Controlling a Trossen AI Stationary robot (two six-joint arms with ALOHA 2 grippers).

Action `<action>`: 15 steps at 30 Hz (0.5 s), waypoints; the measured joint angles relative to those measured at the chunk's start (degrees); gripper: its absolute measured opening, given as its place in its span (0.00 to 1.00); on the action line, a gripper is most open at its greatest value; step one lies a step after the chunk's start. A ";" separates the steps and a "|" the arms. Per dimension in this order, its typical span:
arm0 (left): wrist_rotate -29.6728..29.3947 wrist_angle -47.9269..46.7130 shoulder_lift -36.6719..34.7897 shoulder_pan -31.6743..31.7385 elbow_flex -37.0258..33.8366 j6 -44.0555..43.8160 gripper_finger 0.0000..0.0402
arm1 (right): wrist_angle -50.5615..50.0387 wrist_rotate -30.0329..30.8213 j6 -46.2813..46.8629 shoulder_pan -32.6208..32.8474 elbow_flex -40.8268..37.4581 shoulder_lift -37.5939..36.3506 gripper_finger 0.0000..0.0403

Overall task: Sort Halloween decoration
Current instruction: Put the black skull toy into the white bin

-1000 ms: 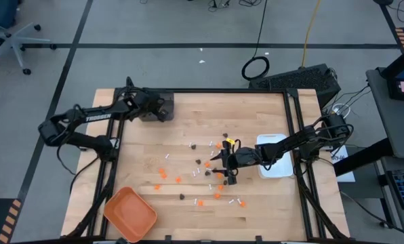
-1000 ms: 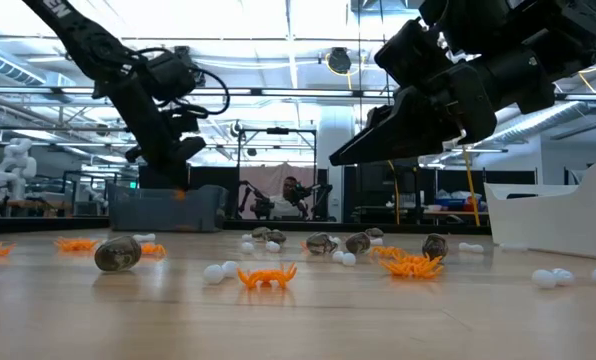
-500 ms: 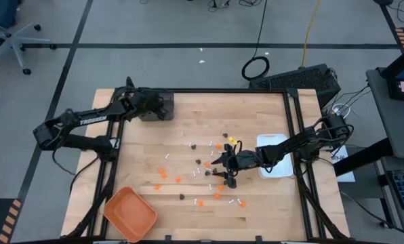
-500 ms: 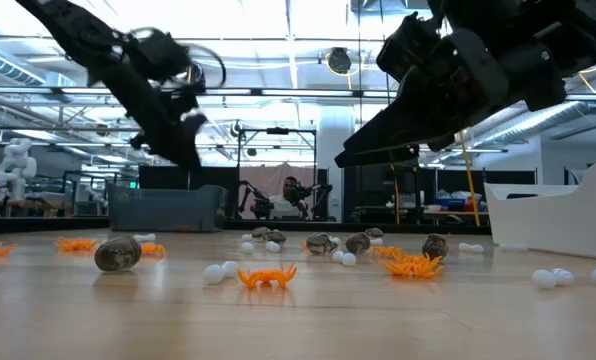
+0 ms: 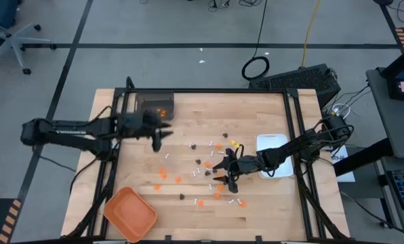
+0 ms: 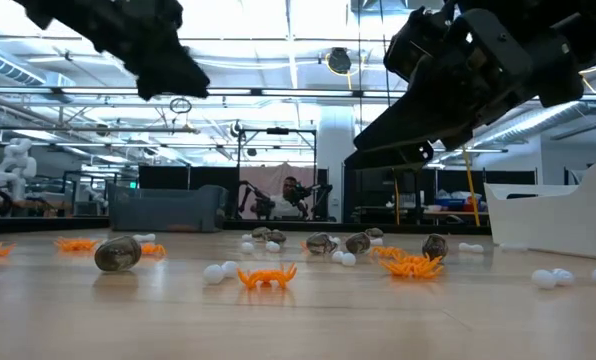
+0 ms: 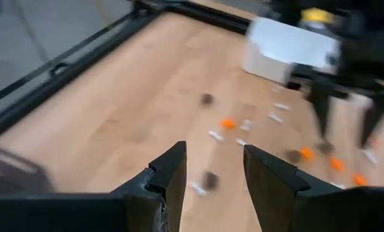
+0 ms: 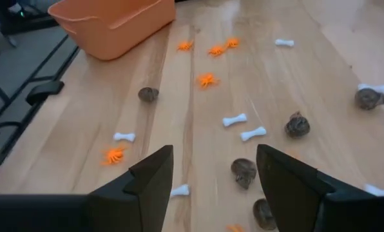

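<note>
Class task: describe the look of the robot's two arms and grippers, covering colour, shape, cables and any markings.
Both arms are dark, slim and jointed. The left arm carries pale lettering along one link, too small to read. The right arm has black cables trailing at its base. The left gripper and the right gripper each end in two dark, blocky, angular fingers.

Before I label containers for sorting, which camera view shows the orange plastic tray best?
The high view: the whole orange plastic tray shows from above at the wooden table's near left corner, its inside bare of pieces. The right wrist view catches only one wall and rim. The low and left wrist views miss it.
</note>
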 joint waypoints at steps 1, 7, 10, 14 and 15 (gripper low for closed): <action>-2.43 0.29 0.42 -2.67 0.00 -0.57 0.38 | -0.07 0.02 0.67 0.00 0.02 0.00 0.52; -15.44 1.57 3.55 -17.07 -0.02 -3.83 0.38 | -7.66 2.89 2.31 0.02 1.63 -0.37 0.52; -20.50 3.95 6.21 -22.47 -0.04 -5.05 0.38 | -17.59 5.04 1.99 -0.06 5.28 -0.82 0.52; -22.28 7.56 11.35 -26.91 -0.04 -5.04 0.38 | -31.57 7.65 -0.51 -0.90 10.92 -0.83 0.52; -22.29 8.37 12.73 -27.67 -0.04 -5.05 0.38 | -33.84 8.49 -1.29 -1.14 11.90 -0.83 0.52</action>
